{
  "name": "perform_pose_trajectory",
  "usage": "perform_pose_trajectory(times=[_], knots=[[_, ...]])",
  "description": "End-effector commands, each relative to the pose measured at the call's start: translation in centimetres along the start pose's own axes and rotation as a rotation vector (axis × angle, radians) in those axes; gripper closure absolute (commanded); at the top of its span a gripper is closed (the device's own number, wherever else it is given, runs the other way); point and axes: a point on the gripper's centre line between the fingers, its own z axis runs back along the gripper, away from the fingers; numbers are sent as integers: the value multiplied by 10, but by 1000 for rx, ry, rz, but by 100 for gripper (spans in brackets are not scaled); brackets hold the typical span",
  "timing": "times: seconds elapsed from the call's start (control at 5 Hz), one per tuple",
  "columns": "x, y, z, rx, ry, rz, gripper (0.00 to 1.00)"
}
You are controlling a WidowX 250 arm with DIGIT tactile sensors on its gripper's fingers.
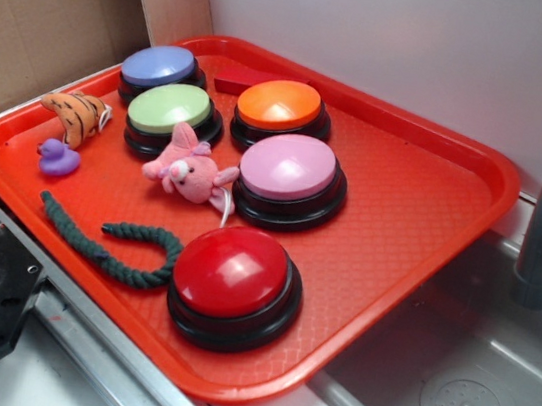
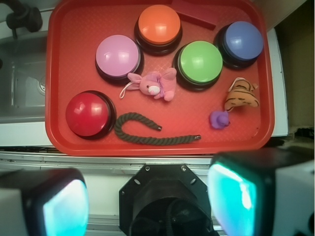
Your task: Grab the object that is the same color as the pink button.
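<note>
The hand point(image 2: 147, 206) hung wide and empty, approach not yet begun; the pink toy point(image 2: 156, 84) lay well ahead, beside the pink button point(image 2: 118, 55), calling for a reach forward and down.

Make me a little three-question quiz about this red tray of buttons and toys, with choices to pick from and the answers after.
1. Where does the pink plush toy lie?
A. between the green button and the pink button
B. on top of the red button
C. in the sink

2. How many dome buttons are on the tray?
A. three
B. five
C. seven

3. What is the gripper doing?
A. holding the rope
B. pressing the orange button
C. open, holding nothing

Answers:
1 A: the toy sits between the green button and the pink button.
2 B: blue, green, orange, pink and red.
3 C: in the wrist view the fingers stand apart with nothing between them, short of the tray.
</note>
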Motion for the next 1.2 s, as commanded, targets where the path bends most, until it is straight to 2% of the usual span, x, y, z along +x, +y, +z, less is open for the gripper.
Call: perform_pose_trajectory(times=[0.0,0.2,0.4,0.6,0.8,1.0], knots=[[0,0,0,0,0,0,0],[8,-6,-8,34,-53,-209,0],[19,-11,-27,38,-69,-383,0],[34,-11,-60,116,-31,-510,0],[48,-8,-88,169,-57,-627,0],[61,-6,-120,176,-69,-661,0]])
